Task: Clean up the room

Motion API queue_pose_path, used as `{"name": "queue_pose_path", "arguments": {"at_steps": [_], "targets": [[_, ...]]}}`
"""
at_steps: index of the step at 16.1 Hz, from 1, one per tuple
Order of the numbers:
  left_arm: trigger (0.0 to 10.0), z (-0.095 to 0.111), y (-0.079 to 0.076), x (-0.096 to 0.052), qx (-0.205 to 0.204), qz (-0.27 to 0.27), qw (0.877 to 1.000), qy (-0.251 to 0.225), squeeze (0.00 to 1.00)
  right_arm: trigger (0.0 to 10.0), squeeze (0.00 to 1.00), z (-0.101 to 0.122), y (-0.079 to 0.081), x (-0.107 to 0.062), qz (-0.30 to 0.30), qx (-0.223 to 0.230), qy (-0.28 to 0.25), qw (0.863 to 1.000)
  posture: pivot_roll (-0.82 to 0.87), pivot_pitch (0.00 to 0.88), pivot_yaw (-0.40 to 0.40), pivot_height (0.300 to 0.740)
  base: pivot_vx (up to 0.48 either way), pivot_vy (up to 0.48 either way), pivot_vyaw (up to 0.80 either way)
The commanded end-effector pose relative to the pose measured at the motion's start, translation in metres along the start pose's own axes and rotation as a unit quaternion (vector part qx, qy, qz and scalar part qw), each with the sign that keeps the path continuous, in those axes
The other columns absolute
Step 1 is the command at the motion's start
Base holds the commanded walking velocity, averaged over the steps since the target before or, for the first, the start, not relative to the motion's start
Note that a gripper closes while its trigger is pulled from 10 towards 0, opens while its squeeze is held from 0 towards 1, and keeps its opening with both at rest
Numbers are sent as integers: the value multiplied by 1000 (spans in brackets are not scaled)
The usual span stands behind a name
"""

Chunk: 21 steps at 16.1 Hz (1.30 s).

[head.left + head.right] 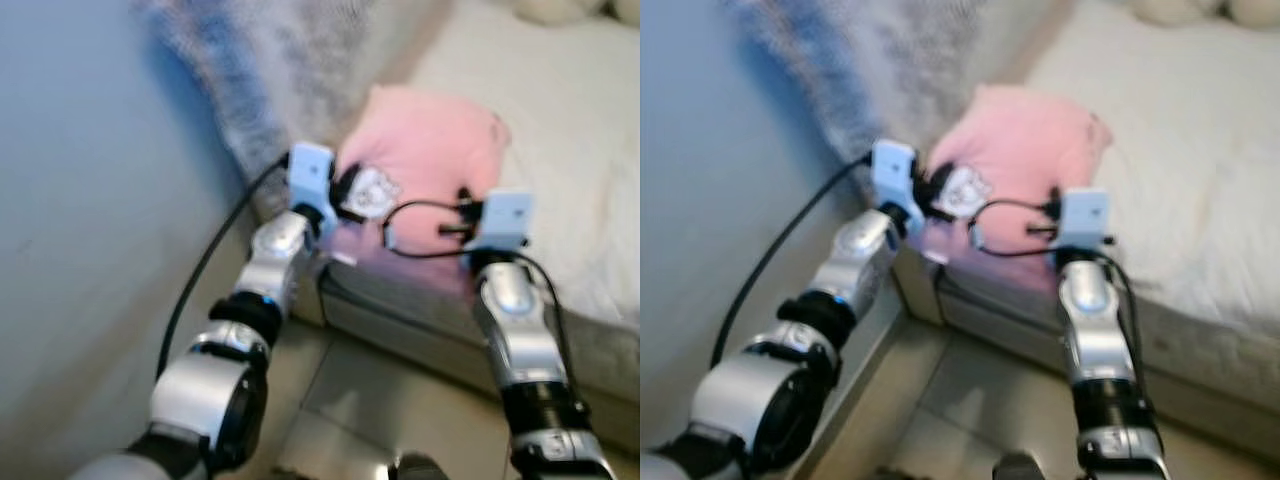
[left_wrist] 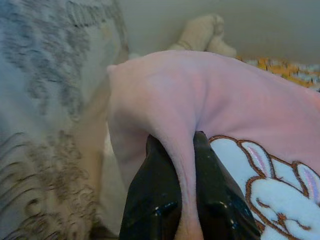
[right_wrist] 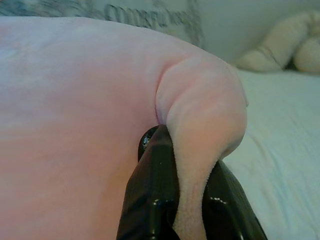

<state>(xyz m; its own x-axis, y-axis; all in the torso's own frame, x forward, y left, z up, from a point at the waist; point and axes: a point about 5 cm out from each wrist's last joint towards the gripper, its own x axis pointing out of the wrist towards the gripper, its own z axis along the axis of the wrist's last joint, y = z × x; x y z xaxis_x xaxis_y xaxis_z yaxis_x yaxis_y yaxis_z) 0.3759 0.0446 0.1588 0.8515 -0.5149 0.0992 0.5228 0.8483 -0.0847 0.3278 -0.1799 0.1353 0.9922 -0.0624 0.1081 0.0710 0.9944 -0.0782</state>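
- Head views: pink rabbit-print pillow (image 1: 430, 150) held up at the near edge of the bed (image 1: 580, 130), just beside the grey patterned blanket (image 1: 270, 60) draped against the blue-grey wall (image 1: 90, 200). Left gripper (image 1: 345, 195) at the pillow's corner nearest that blanket, right gripper (image 1: 480, 215) at the corner farther from it. Tiled floor (image 1: 380, 400) below the bed frame.
- Left wrist view: both black fingers (image 2: 152, 200) pinched together on a fold of pink fabric, next to the white rabbit emblem (image 2: 270, 190). Cream plush toy (image 2: 200, 32) behind the pillow.
- Right wrist view: fingers (image 3: 152, 190) clamped on a pink corner fold, white bed sheet (image 3: 285, 150) beyond.
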Motion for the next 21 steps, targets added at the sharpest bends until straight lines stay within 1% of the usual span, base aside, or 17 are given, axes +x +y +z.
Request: {"name": "queue_pose_path", "arguments": {"at_steps": [1,5,6,7,10,11,12,13,16,18,21], "targets": [[10000,10,11,-1,5,13,1000,-19,0,10000,0,8,5,1,-1,-5,-18,1000,-241,0,110,740,285,-382,0],[10000,11,11,-1,7,17,1000,-21,0,10000,0,11,5,1,8,-25,-33,999,-241,0,107,740,295,-375,-659],[10000,11,13,0,5,33,999,-21,0,10000,0,11,4,0,6,-31,-34,999,-244,0,106,740,0,0,-656],[10000,10,14,0,18,41,999,-12,0,10000,0,11,3,0,5,-33,-33,999,-244,0,106,740,0,0,-663],[10000,9,14,0,18,45,999,-11,0,10000,0,13,2,-1,2,-33,-45,998,-248,0,104,740,0,0,-613],[10000,8,13,-1,22,45,999,-10,0,10000,0,13,2,-1,2,-33,-44,998,-249,0,105,740,0,0,0],[10000,6,14,-1,14,43,999,-10,0,10000,0,13,2,-1,3,-34,-44,998,-249,0,103,740,0,0,0],[10000,5,16,-2,6,48,999,-9,0,10000,0,13,3,-1,5,-35,-45,998,-249,0,102,740,480,0,0],[10000,7,17,-2,6,52,999,-14,0,10000,0,13,5,0,14,-40,-47,998,-249,0,98,740,480,0,0],[10000,8,18,-2,0,68,998,-19,0,10000,0,10,3,1,12,-28,-36,999,-250,0,92,740,480,0,0],[10000,8,20,-2,-2,71,997,-17,0,10000,0,8,2,1,11,-26,-32,999,-243,0,93,740,480,0,0]]}}
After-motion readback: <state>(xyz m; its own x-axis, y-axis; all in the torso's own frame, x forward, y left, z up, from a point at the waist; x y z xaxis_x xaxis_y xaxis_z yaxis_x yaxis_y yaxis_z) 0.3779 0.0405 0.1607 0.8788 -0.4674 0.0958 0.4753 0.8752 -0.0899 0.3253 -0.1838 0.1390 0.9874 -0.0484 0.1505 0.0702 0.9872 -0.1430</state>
